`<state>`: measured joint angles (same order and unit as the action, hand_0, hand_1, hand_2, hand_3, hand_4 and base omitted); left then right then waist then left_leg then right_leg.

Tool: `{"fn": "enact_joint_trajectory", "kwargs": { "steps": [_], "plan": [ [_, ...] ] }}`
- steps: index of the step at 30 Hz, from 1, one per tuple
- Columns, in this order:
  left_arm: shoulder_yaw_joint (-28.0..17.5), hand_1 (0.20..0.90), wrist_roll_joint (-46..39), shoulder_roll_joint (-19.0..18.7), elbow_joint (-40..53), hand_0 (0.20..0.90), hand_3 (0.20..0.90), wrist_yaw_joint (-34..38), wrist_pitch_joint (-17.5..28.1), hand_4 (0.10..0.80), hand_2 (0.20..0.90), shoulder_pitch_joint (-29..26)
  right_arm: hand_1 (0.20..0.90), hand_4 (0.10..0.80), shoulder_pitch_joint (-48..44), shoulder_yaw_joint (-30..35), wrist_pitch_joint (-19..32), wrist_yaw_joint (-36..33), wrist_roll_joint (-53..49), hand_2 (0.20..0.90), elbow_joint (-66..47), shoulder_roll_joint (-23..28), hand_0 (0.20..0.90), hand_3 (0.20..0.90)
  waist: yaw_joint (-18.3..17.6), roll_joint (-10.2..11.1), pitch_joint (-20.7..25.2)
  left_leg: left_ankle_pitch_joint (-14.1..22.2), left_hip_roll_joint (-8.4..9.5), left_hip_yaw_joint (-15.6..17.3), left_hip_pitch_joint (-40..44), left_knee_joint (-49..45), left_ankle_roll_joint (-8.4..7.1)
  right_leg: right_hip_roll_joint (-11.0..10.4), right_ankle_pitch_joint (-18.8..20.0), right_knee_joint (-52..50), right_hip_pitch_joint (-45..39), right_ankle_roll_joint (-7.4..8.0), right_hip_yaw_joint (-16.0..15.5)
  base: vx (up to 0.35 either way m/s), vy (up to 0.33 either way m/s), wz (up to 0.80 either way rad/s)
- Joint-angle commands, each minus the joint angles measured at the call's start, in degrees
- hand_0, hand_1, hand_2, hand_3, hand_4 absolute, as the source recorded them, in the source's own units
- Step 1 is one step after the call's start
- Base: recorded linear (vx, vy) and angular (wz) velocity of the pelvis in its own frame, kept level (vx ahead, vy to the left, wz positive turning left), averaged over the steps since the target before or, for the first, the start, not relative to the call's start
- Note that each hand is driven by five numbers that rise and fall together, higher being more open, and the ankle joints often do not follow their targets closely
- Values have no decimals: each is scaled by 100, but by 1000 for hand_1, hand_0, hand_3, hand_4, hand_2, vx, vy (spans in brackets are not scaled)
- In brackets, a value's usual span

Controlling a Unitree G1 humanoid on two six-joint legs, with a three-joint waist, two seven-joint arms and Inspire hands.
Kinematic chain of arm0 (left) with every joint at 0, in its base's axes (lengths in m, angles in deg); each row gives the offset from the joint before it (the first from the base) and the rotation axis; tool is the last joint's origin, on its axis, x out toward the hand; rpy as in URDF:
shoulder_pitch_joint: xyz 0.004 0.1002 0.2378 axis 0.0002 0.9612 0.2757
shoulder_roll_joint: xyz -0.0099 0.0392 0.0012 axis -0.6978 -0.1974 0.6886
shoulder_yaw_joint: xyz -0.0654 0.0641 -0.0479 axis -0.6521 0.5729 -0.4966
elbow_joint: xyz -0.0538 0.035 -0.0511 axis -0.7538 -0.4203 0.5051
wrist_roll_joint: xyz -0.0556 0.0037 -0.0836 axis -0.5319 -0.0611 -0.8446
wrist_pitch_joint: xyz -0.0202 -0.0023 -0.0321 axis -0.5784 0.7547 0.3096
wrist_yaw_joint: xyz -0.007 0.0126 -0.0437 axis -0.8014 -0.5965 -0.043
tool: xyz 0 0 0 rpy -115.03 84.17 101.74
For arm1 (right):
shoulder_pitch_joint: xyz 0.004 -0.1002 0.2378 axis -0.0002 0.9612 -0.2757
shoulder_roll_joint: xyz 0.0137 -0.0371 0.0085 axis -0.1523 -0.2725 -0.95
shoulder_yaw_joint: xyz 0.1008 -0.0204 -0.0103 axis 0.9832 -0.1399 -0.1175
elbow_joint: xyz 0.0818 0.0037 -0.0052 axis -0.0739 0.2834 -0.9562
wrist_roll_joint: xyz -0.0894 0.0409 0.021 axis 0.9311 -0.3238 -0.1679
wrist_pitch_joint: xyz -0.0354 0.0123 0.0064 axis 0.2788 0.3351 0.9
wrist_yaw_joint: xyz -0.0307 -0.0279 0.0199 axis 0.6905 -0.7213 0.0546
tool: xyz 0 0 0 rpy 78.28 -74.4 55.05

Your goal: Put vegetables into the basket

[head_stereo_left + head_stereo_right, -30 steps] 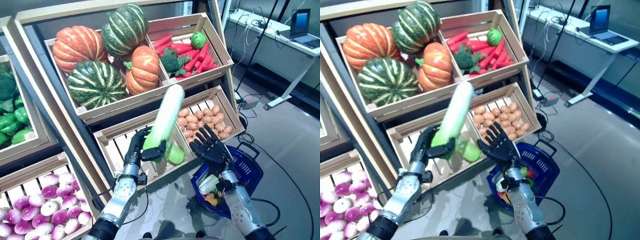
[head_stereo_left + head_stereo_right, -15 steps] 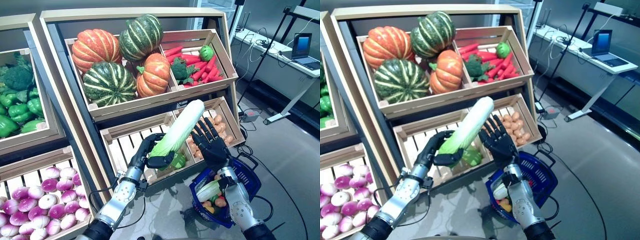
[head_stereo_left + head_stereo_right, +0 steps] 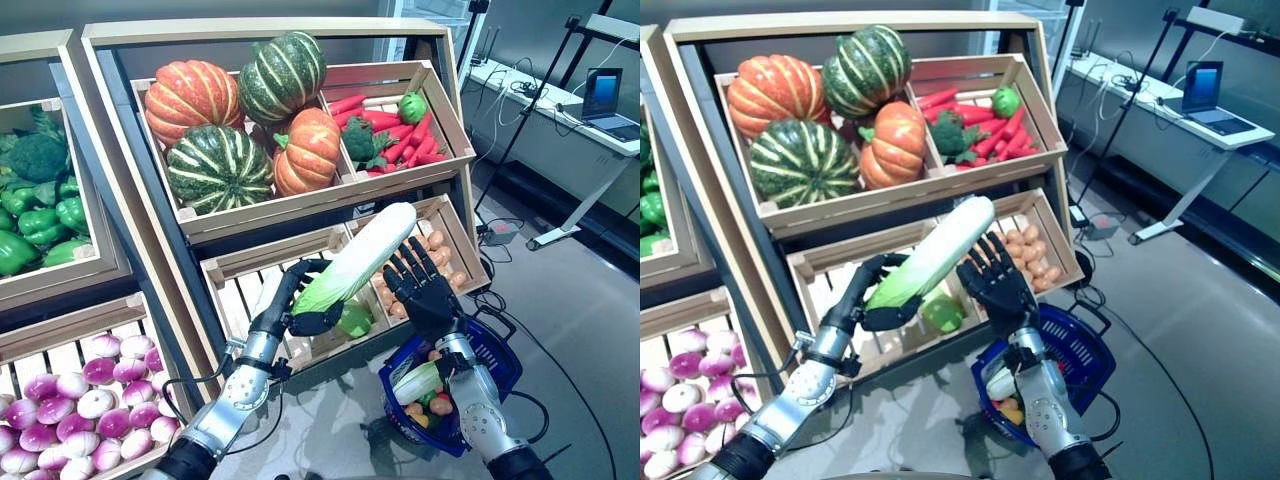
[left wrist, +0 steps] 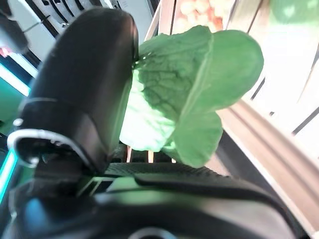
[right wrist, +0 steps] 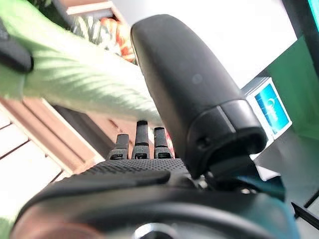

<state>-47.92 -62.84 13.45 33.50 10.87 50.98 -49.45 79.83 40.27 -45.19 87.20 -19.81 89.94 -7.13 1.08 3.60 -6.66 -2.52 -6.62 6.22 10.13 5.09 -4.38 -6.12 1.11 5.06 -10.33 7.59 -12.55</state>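
My left hand (image 3: 296, 303) is shut on the green leafy end of a long pale green and white cabbage (image 3: 358, 258), held tilted up in front of the stand's lower crates. Its green leaves show by the thumb in the left wrist view (image 4: 189, 94). My right hand (image 3: 424, 290) is open with fingers spread, just right of the cabbage's middle and above the blue basket (image 3: 492, 352) on the floor. The cabbage runs past the right hand's thumb in the right wrist view (image 5: 75, 74). In the basket lie a pale green and white vegetable (image 3: 416, 381) and small orange and red ones.
The wooden stand (image 3: 330, 200) with slanted crates rises right behind both hands. A white desk (image 3: 560, 110) with a laptop stands at the far right, with cables on the grey floor (image 3: 580, 300) beside the basket.
The camera has shifted over the last second. The cabbage has tilted from nearly upright to leaning right, its white end now over my right hand. The right hand stays open above the basket.
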Motion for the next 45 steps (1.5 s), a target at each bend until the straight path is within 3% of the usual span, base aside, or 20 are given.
{"fn": "enact_joint_trajectory", "kwargs": {
  "steps": [1,13,24,34,45],
  "plan": [
    [129,300,314,69,681,300,300,848,905,400,300,-764,900,800,-757,231,413,-369,564,900,-400,-37,900,900,-21,-24,155,499,175,5,62,-9,140,-178,-32,-157,-38,1,99,0,0,0],
    [-262,300,578,61,203,300,300,1362,470,400,300,-703,900,800,-448,312,-261,-1232,1351,900,-514,158,900,900,-112,-27,150,482,172,-4,57,-9,116,-179,14,-93,-55,-8,158,-1,0,1],
    [-148,300,964,115,-105,300,300,1408,778,400,300,-698,900,800,-397,307,-82,-684,434,900,-766,-34,900,900,-193,-61,158,460,169,63,26,-9,112,-169,47,-84,11,0,264,0,0,0],
    [99,300,934,132,-221,300,300,1273,914,400,300,-786,900,800,-695,339,7,-512,242,900,-883,-63,900,900,-147,-33,143,467,174,50,-8,-9,105,-177,42,-76,25,15,259,-7,4,-2],
    [349,300,878,168,-260,300,300,1063,1139,400,300,-994,900,800,-1364,392,-235,-463,-156,900,-716,-78,900,900,-106,2,230,503,150,57,16,-9,96,-160,29,-64,10,9,268,-3,0,-1]
  ]
}}
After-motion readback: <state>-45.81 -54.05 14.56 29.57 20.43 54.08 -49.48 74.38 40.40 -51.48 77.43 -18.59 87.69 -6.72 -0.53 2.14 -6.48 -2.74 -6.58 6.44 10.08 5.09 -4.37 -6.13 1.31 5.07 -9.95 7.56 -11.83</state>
